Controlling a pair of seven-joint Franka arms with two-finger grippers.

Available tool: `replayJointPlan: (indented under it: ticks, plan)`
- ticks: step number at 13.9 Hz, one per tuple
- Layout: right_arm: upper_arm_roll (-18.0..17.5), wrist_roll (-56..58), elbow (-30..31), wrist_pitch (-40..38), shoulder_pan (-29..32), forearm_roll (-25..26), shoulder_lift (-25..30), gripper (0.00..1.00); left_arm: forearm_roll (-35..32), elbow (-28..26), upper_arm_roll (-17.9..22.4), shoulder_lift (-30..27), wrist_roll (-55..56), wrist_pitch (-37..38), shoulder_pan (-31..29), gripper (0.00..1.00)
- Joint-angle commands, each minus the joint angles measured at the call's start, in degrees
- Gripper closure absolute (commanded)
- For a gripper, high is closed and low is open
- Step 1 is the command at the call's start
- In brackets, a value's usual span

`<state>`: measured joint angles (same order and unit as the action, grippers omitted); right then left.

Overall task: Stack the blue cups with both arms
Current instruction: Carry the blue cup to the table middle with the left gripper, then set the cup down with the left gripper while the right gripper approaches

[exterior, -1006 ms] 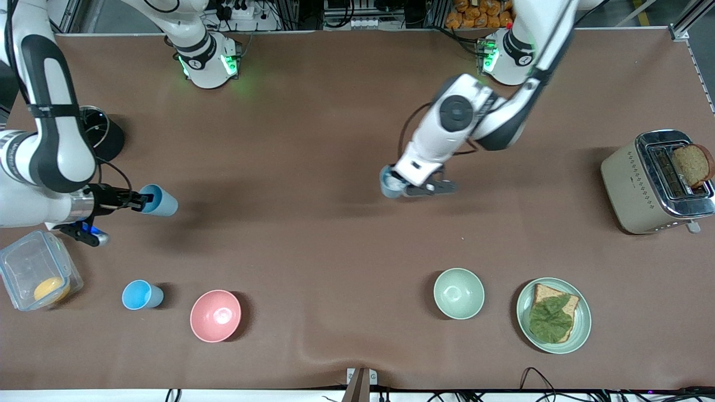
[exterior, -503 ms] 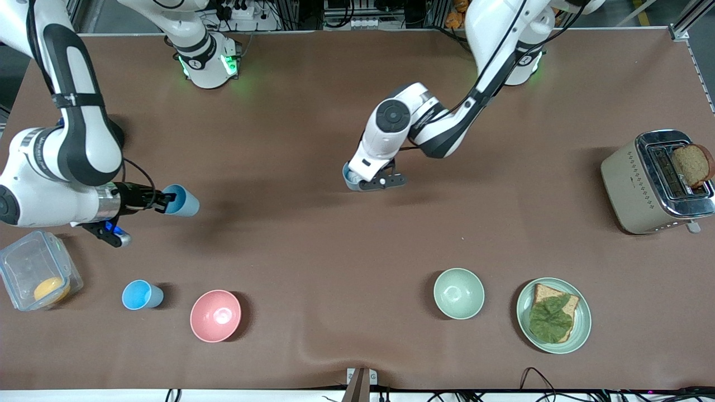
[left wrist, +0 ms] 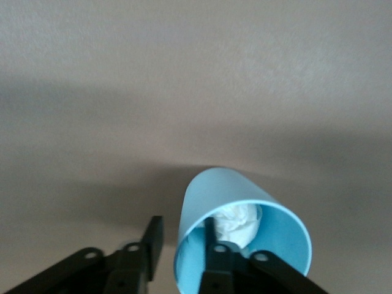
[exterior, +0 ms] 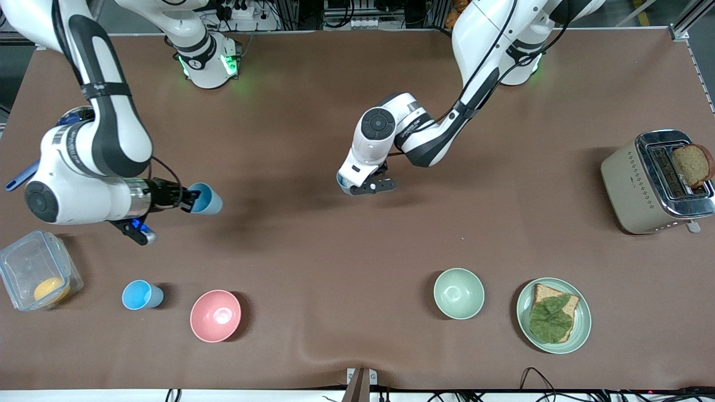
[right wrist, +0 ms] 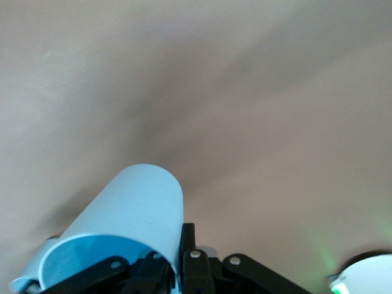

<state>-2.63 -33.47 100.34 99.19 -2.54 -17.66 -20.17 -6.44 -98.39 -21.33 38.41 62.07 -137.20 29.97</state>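
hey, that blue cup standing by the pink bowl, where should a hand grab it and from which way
Take the blue cup by its rim, coming straight down from above. It stands upright with its mouth open to the top, so one finger can likely go inside and one outside the thin wall. The pink bowl sits close beside it, so a side approach looks tighter.

Bare tabletop (exterior: pixel 290 251) between right gripper (exterior: pixel 192 201) and left gripper (exterior: pixel 366 184); pink bowl (exterior: pixel 215 315) and green bowl (exterior: pixel 458 293) sit nearer the front camera.
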Motion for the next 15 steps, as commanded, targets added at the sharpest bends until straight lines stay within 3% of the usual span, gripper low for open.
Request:
replayJointPlan:
  ticks: [1,6,9,15]
  plan:
    - [0.0,-3.0,-0.6,-0.3,-0.8,-2.7,1.1,1.0,-1.9,0.9,0.3,-4.3,2.1,3.7,-0.8,0.0]
    - [0.1,-6.2,-1.2,-0.1,-3.6,-2.9,1.1,1.0,-1.9,0.9,0.1,-18.4,1.0,15.5,-6.0,0.0]
    - [0.1,-12.1,-1.2,1.9,-7.6,-2.9,1.1,1.0,-1.6,1.0,0.0,-25.2,-4.5,21.1,-12.6,0.0]
    - [0.2,-28.9,-4.3,7.1,-20.6,-2.8,0.4,1.0,-1.2,1.1,0.1,-31.2,-27.5,26.1,-27.9,0.0]
